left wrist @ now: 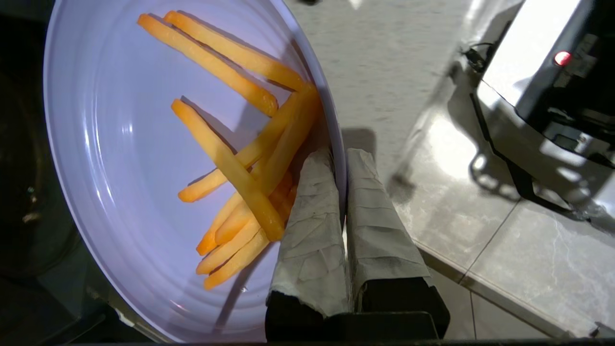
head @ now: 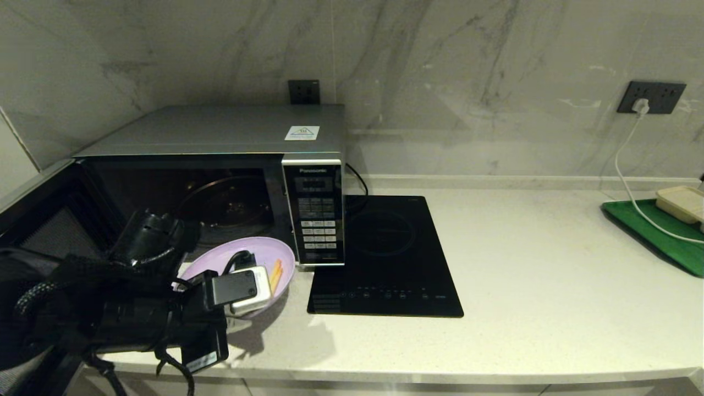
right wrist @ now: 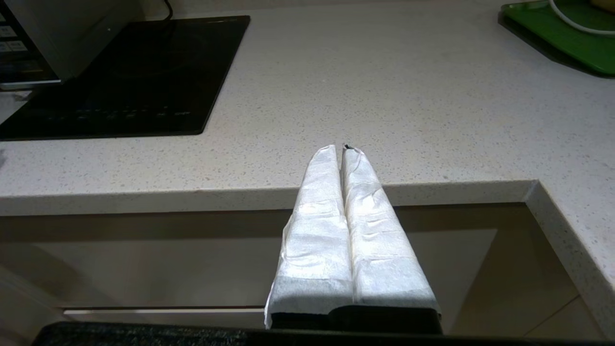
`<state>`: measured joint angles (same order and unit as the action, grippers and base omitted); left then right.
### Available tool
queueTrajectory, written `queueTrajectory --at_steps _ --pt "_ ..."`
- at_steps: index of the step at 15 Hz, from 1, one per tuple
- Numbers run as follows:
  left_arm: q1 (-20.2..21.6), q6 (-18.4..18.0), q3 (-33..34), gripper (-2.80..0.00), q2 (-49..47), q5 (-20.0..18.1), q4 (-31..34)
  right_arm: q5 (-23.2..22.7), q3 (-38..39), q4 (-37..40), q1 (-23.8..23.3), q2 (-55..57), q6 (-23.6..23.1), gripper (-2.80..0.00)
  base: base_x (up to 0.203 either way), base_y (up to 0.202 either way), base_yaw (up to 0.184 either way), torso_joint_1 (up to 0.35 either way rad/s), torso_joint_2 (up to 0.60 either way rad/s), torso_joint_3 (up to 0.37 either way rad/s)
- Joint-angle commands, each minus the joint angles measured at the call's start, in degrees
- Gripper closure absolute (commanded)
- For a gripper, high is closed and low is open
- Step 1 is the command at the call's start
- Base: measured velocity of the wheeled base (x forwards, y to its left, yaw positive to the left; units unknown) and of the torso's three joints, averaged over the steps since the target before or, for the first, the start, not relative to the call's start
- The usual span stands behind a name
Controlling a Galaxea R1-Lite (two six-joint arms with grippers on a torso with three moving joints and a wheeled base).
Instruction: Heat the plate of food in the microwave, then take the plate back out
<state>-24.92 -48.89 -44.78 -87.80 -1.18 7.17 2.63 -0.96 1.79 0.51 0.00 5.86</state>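
The lilac plate of food (head: 220, 264) hangs tilted in front of the open microwave (head: 220, 165), just outside its dark cavity. Several orange-yellow fries (left wrist: 240, 163) have slid towards the plate's low side. My left gripper (left wrist: 338, 154) is shut on the plate's rim, one taped finger (left wrist: 312, 230) inside the plate and the other beneath it. My right gripper (right wrist: 342, 149) is shut on nothing and hovers by the counter's front edge, out of the head view. The microwave's keypad panel (head: 314, 212) faces me; its door stands swung open at the far left.
A flat black induction hob (head: 385, 258) lies right of the microwave. A green tray (head: 660, 234) with a beige lidded box (head: 682, 202) sits at the far right, with a white cable running to a wall socket (head: 650, 97). The glass turntable (head: 225, 206) shows inside the cavity.
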Motion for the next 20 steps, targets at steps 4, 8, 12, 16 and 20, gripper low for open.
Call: queueTrajectory --at_steps 4,8,12,16,20 --pt "-8.2 1.0 5.2 0.0 4.6 2.2 0.0 0.0 0.0 0.0 0.0 0.0 0.0 0.0 0.0 0.0 0.0 0.0 0.0 0.0" --pt "-14.6 2.3 4.2 0.0 1.9 3.7 -1.0 0.0 0.0 0.1 0.0 0.0 0.1 0.0 0.0 0.0 0.0 0.0 0.0 0.0" --pt "-18.5 2.6 0.3 0.0 -3.8 3.8 -4.6 0.1 0.0 0.1 0.0 0.0 0.0 0.0 0.0 0.0 0.0 0.0 0.0 0.0" --pt "-22.6 3.0 -4.1 0.0 -8.9 4.1 -4.4 0.0 0.0 0.1 0.0 0.0 0.0 0.0 0.0 0.0 0.0 0.0 0.0 0.0" --pt "-26.5 3.0 -9.2 0.0 -13.4 4.6 -4.1 0.0 0.0 0.1 0.0 0.0 0.0 0.0 0.0 0.0 0.0 0.0 0.0 0.0"
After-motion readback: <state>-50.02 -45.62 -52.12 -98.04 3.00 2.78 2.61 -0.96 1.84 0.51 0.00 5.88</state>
